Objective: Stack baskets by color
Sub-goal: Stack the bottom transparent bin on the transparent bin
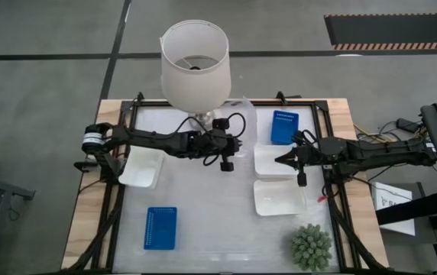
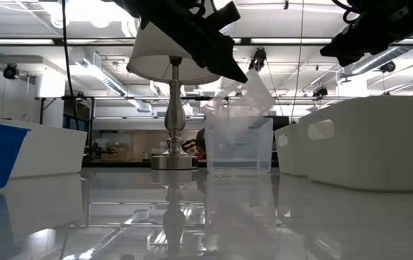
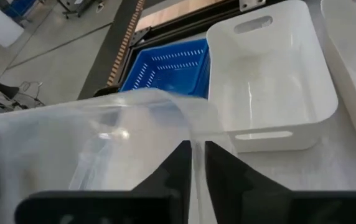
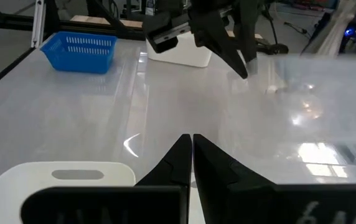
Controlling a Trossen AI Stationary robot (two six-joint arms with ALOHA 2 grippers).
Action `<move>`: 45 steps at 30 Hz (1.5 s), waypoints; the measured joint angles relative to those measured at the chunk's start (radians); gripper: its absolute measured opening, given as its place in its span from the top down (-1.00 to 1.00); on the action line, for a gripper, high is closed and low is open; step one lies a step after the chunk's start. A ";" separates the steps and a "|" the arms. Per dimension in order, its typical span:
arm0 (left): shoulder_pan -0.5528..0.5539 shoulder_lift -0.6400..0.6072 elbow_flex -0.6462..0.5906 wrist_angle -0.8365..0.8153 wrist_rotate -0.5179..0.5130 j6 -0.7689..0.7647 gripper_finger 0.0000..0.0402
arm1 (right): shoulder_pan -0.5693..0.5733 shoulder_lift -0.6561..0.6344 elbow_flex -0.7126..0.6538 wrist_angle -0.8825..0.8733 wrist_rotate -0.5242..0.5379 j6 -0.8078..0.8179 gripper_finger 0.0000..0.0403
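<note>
My left gripper (image 3: 196, 165) is over the table's middle (image 1: 237, 145), shut on a clear basket (image 3: 103, 143) that is tilted in the air (image 2: 255, 90). Below it a second clear basket (image 2: 239, 144) stands on its base by the lamp. My right gripper (image 4: 192, 146) is shut and bare, hovering at the right (image 1: 289, 159) over a white basket (image 1: 273, 162). Another white basket (image 1: 278, 197) lies nearer, and one more (image 1: 142, 168) at the left. One blue basket (image 1: 284, 127) is at the far right and another (image 1: 160, 228) near left. My left gripper pinches the clear basket's side wall at its rim (image 3: 193, 134) between its two fingers, which slant down from the table's left. The basket hangs tilted, one corner raised. Its lower end reaches into the standing clear basket; whether it rests there I cannot tell.
A lamp with a white shade (image 1: 195, 63) stands at the far middle, close behind the left gripper. A spiky green plant (image 1: 311, 246) sits at the near right corner. Bare table top lies in the near middle (image 1: 226, 221).
</note>
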State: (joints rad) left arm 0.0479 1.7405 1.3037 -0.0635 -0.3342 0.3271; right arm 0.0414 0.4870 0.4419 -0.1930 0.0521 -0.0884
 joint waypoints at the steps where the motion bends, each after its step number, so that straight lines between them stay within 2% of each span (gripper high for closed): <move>1: 0.001 0.000 0.000 0.001 0.001 -0.001 0.82 | 0.000 0.000 0.000 0.000 0.000 0.000 0.96; 6: 0.001 -0.002 0.000 0.002 -0.002 -0.006 0.60 | 0.000 0.000 0.000 -0.001 0.000 0.003 0.96; 11: 0.000 -0.017 0.001 0.002 -0.018 0.000 0.47 | 0.000 0.000 0.000 -0.001 0.000 0.003 0.96; 22: -0.052 -0.096 0.000 -0.094 -0.016 0.001 0.46 | 0.000 0.000 0.000 -0.003 0.002 0.006 0.96; 26: -0.099 -0.107 -0.021 -0.103 -0.014 0.026 0.46 | 0.000 0.010 -0.005 0.001 0.044 0.035 0.96; 31: -0.154 -0.156 -0.114 -0.073 -0.011 0.035 0.46 | 0.000 0.066 -0.009 0.029 0.080 0.065 0.96; 37: -0.208 -0.284 -0.265 0.054 -0.012 0.049 0.46 | 0.000 0.200 0.001 0.194 0.136 0.043 0.95; 41: -0.213 -0.393 -0.384 0.144 -0.015 0.053 0.46 | 0.000 0.297 0.093 0.208 0.138 0.011 0.87; 45: -0.213 -0.494 -0.504 0.275 -0.018 0.094 0.46 | 0.000 0.409 0.233 0.145 0.140 -0.008 0.66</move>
State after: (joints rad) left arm -0.1654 1.2469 0.7997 0.2115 -0.3519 0.4208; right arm 0.0414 0.8962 0.6750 -0.0478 0.1924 -0.0964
